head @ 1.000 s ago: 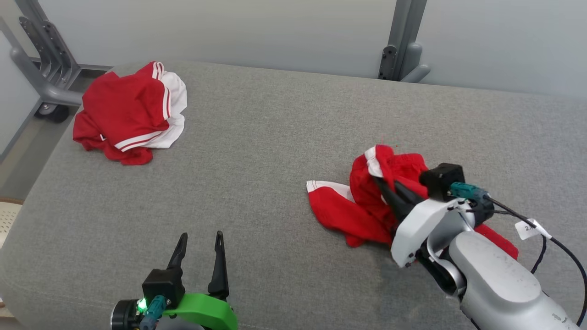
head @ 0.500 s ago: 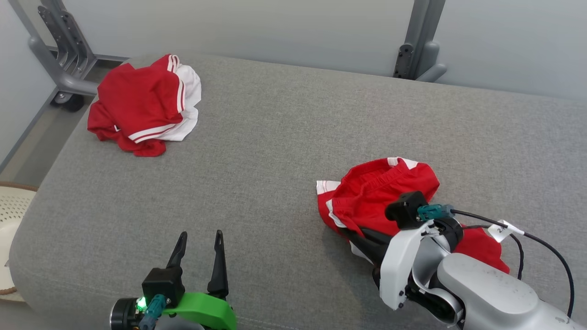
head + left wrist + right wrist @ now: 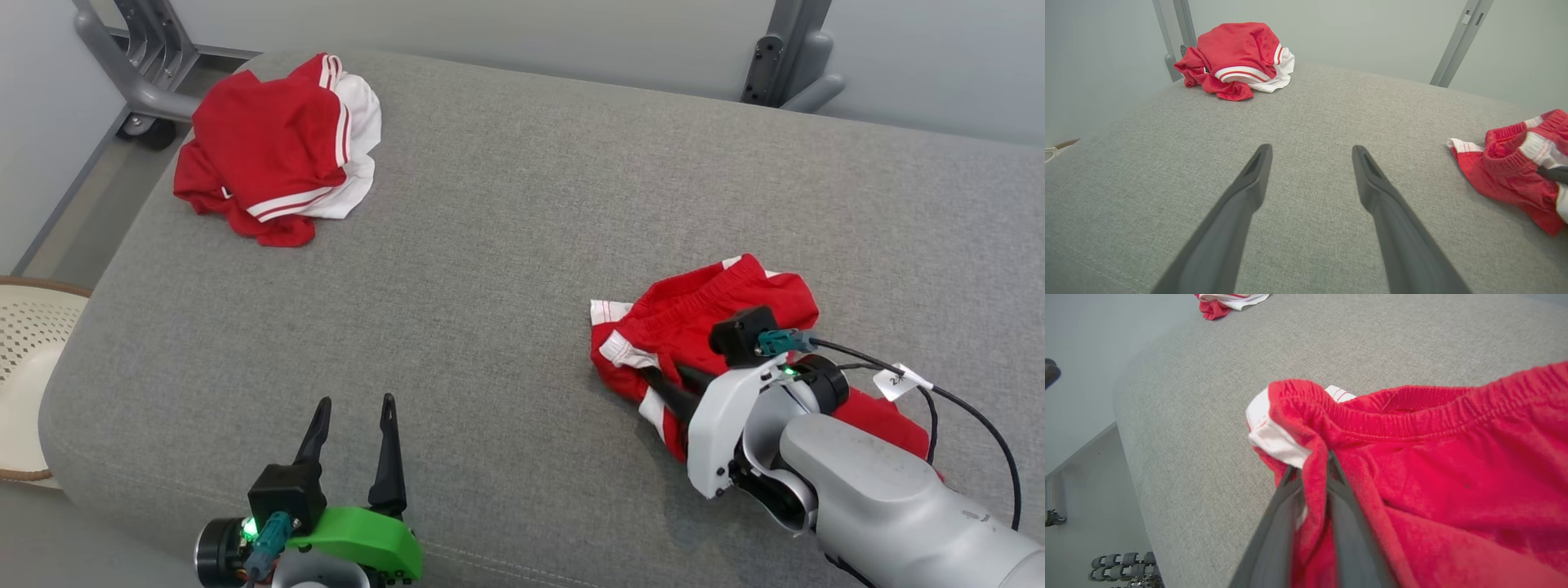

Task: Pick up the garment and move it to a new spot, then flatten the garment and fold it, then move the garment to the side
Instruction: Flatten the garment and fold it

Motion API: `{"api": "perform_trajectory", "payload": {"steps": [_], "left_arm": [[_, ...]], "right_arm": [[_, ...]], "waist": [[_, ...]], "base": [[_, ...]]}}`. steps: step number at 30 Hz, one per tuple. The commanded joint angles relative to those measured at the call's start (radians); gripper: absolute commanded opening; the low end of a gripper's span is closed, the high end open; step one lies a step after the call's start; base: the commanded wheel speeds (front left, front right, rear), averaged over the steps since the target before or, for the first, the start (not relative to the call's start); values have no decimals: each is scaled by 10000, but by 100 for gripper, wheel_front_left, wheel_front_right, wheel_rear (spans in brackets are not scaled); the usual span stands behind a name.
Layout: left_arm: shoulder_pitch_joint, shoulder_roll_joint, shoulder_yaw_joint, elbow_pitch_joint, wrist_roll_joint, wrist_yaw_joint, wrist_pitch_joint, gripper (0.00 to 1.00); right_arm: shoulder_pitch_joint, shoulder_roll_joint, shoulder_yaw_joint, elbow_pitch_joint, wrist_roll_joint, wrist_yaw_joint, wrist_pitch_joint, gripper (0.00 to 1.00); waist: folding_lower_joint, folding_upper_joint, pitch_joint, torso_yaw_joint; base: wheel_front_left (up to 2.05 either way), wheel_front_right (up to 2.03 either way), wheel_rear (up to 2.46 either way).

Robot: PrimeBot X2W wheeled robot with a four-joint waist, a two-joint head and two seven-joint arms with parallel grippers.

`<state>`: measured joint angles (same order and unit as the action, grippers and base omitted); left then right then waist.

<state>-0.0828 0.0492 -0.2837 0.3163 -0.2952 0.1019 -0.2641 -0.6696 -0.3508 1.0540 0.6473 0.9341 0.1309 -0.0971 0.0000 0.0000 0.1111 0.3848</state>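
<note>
Holding the red garment [image 3: 735, 294] pinched at 4 o'clock on the grey cushion [image 3: 506, 245].
Clamped by the right gripper [image 3: 663, 380] on a bunched fold near the waistband; crumpled, long axis from 10 to 4 o'clock, waistband toward 12. Left gripper [image 3: 356, 402] spread wide at 7 o'clock, touching nothing. Bare cushion across the centre and toward 9; near edge close at 6; second red-and-white pile [image 3: 277, 147] at 11, by the far corner.

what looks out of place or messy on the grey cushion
The red shorts with white trim lie bunched and twisted, one fold pinched in the right gripper. A second red and white garment sits heaped at the far left corner of the grey cushion. Nothing looks torn or spilled.
</note>
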Motion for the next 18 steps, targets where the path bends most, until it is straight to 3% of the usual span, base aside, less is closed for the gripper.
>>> {"api": "perform_trajectory", "payload": {"steps": [1,10,18], "left_arm": [[-88,24,64,-27,25,48,1,100],[78,22,141,0,164,5,1,100],[177,22,196,4,240,-41,1,100]], "right_arm": [[-164,-4,104,76,125,-3,-231,100],[-94,-314,312,-157,412,-3,-1339,100],[408,-570,-831,-150,-136,-3,-1693,100]], "waist": [[0,0,2,-90],[0,0,-278,-1022],[0,0,-514,-1989]], "base": [[0,0,0],[0,0,0],[0,0,0]]}}
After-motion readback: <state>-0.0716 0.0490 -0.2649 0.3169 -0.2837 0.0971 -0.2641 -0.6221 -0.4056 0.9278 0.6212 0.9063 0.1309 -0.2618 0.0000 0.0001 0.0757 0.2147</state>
